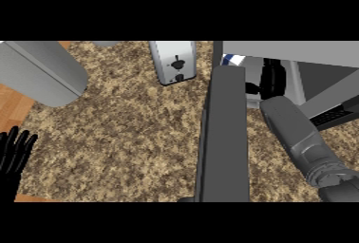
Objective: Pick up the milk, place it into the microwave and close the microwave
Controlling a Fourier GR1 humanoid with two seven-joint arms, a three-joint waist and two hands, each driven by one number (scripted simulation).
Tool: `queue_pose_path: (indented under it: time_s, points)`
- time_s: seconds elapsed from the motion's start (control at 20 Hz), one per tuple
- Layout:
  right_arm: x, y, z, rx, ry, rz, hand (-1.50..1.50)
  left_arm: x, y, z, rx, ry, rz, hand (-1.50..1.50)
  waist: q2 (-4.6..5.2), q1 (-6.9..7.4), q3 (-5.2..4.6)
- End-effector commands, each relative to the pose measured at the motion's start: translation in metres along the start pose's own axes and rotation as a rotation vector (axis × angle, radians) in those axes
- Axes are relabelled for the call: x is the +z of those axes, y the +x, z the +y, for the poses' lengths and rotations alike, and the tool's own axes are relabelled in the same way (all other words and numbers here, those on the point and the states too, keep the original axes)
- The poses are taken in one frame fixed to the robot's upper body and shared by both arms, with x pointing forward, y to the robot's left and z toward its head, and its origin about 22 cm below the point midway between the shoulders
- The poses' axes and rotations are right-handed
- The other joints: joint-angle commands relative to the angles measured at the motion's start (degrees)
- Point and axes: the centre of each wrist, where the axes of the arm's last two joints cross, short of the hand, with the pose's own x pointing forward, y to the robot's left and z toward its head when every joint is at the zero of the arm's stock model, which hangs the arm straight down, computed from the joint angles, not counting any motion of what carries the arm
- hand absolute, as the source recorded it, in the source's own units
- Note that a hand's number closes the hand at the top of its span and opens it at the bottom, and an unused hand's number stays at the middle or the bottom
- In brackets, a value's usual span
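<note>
The right hand [272, 78] is deep inside the microwave [294, 52] cavity, its dark fingers pointing away from the robot; they overlap into one black shape, so whether they are spread, curled or holding anything cannot be told. Just beside the fingers, toward the cavity's upper left corner, a small white and blue patch shows, which appears to be the milk [233, 60], lying inside the microwave; whether the hand touches it cannot be told. Behind the hand, the grey right forearm [301, 137] runs from the lower right of the view up into the opening. Left of it, the microwave door [224, 137] stands open, seen edge-on as a long dark slab reaching toward the view's lower edge. The left hand [15, 149] rests at the view's left edge, fingers straight and spread, pointing up, holding nothing. On the speckled brown counter [126, 133] a silver toaster [174, 61] stands near the far edge, and a large grey rounded object [38, 71] sits at the upper left.
</note>
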Motion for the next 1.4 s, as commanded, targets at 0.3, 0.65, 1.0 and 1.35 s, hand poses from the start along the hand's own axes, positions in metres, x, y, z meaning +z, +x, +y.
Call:
queue_pose_path:
  time_s: [0.3,0.65,1.0,1.35]
  points:
    - [0.004,0.004,0.006,-0.027,0.036,-0.004,-1.5,0.003,-0.002,-0.001,0.003,0.007,-0.005,-1.5,-0.91,-1.15,-0.04]
    - [0.022,-0.021,0.001,-0.09,0.021,0.018,-1.5,0.023,0.0,-0.002,-0.014,0.029,-0.012,-1.5,-1.29,-1.98,0.0]
    - [0.038,-0.034,0.001,-0.265,0.115,-0.001,-1.5,0.023,-0.007,-0.011,-0.018,0.023,-0.005,-1.5,-1.88,-4.13,-0.07]
    - [0.067,-0.03,0.021,-0.444,0.155,0.027,-1.5,0.039,-0.002,-0.024,-0.012,0.025,0.01,-1.5,-2.87,-5.81,-0.18]
